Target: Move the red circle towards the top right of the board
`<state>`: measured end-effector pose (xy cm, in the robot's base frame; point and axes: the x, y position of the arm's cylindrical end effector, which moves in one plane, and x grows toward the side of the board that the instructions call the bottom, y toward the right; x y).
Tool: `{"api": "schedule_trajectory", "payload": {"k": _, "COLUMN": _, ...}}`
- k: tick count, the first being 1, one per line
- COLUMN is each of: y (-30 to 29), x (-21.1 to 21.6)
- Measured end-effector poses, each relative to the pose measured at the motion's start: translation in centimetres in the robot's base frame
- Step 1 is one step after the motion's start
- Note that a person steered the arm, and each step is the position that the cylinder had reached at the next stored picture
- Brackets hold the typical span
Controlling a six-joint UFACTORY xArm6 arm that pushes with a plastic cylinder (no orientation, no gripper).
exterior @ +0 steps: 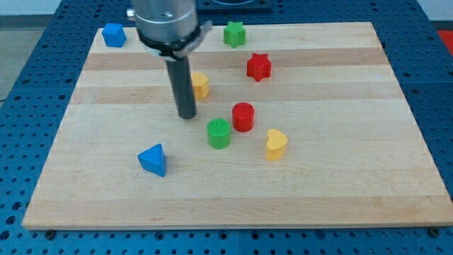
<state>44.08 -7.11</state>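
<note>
The red circle (243, 116) stands near the board's middle. My tip (187, 115) rests on the board to the left of the red circle, about a block's width from the green circle (219, 132), which sits just below-left of the red circle. A yellow block (201, 85) is partly hidden behind my rod, above-right of the tip. A red star (259, 66) lies above the red circle.
A yellow heart (275, 144) lies below-right of the red circle. A blue triangle (153, 159) sits at lower left. A blue block (113, 35) is at the top left and a green star (234, 33) at top centre. The wooden board (354, 106) has blue pegboard around it.
</note>
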Motion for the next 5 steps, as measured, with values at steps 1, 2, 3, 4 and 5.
{"api": "schedule_trajectory", "payload": {"k": 1, "y": 2.3, "x": 1.4}}
{"api": "schedule_trajectory", "payload": {"k": 2, "y": 4.6, "x": 2.2}}
{"api": "schedule_trajectory", "payload": {"k": 3, "y": 7.8, "x": 2.1}}
{"api": "schedule_trajectory", "payload": {"k": 4, "y": 10.6, "x": 1.5}}
{"api": "schedule_trajectory", "payload": {"k": 5, "y": 14.2, "x": 0.9}}
